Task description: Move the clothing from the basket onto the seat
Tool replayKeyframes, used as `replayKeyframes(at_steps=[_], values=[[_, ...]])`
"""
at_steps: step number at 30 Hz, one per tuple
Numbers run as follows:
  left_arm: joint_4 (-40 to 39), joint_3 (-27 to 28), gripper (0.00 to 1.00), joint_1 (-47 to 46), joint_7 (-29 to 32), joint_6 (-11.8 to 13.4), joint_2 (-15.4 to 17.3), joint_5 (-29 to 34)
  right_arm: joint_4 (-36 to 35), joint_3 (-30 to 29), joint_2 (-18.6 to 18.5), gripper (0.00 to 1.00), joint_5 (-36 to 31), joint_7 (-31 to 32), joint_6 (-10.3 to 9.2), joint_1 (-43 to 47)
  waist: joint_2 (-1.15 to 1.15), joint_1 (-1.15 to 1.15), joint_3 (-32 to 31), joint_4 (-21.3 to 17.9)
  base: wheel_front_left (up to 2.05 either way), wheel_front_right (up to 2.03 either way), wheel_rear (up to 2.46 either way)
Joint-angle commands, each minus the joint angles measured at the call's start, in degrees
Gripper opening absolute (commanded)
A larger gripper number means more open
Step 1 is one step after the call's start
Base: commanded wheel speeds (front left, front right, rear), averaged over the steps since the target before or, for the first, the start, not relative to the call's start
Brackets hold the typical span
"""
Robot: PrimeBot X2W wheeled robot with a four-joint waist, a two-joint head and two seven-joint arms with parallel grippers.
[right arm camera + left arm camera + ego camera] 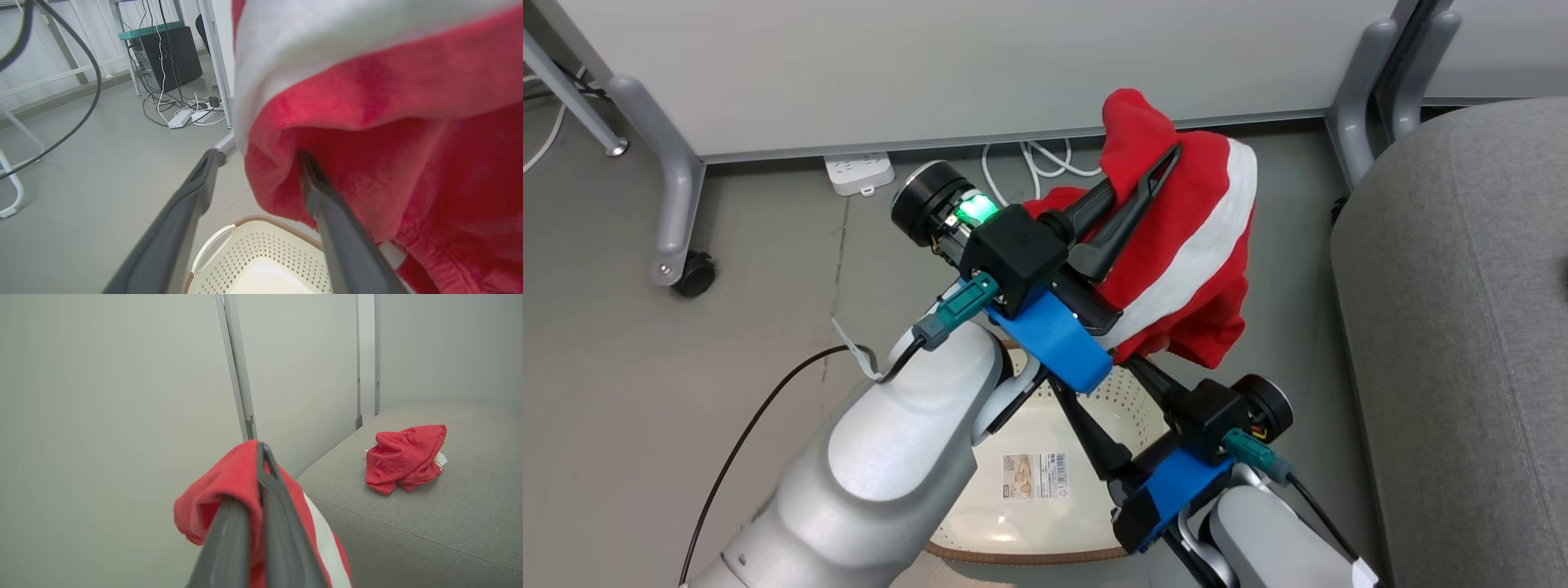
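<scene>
Paper label [1035,476] is lying on the floor of the laundry basket [1131,398], bearing a barcode with digits beneath and a small printed picture; its print is proving too small to read.

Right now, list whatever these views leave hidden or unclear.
- Head view: the left forearm covers much of the basket floor; leftover clothing there cannot be ruled out.
- Right wrist view: the held garment hides what lies behind one fingertip of the right end effector.
- Left wrist view: the bunched garment on the sofa; its type is unclear.
</scene>
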Motion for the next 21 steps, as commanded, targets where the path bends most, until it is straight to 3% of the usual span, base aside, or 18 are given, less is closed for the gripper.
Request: replayKeyframes(at_steps=[1, 12, 13, 14, 15, 21], values=[[-0.37, -0.38, 0.0, -0.78, -0.17, 0.41, 0.08, -0.47, 0.34, -0.18, 0.45, 1.0, -0.24, -0.04, -0.06, -1.65, 0.0, -0.01, 0.48, 0.48, 0.0, 0.0, 0.0], [-0.79, -2.02, 0.0, -1.74, -0.17, 2.18, 0.07, -1.51, -3.66, -3.63, 1.03, 1.0, 1.43, -0.04, -0.06, -2.5, 0.0, -0.01, 1.74, 1.27, 0.0, 0.0, 0.0], [-0.8, -2.15, 0.0, -1.74, -0.17, 2.25, 0.07, -1.64, -4.0, -3.45, 1.03, 0.46, 1.85, -0.04, -0.05, -2.48, 0.0, -0.01, 1.74, 1.29, 0.0, 0.0, 0.0], [-0.81, -2.27, 0.0, -1.75, -0.17, 2.39, 0.07, -1.78, -4.38, -3.24, 1.03, 0.16, 2.08, -0.04, -0.06, -2.51, 0.0, -0.01, 1.73, 1.3, 0.0, 0.0, 0.0], [-0.83, -2.36, 0.0, -1.77, -0.17, 2.47, 0.08, -1.88, -4.86, -3.08, 1.04, 0.0, 2.27, -0.04, -0.06, -2.58, 0.0, -0.01, 1.73, 1.31, 0.0, 0.0, 0.0], [-0.55, -2.71, 0.0, -2.02, -0.17, 2.8, 0.07, -2.33, -6.44, -3.47, 1.02, 0.0, 2.42, -0.04, -0.06, -2.01, 0.0, -0.01, 1.66, 1.19, 0.0, 0.0, 0.0]])
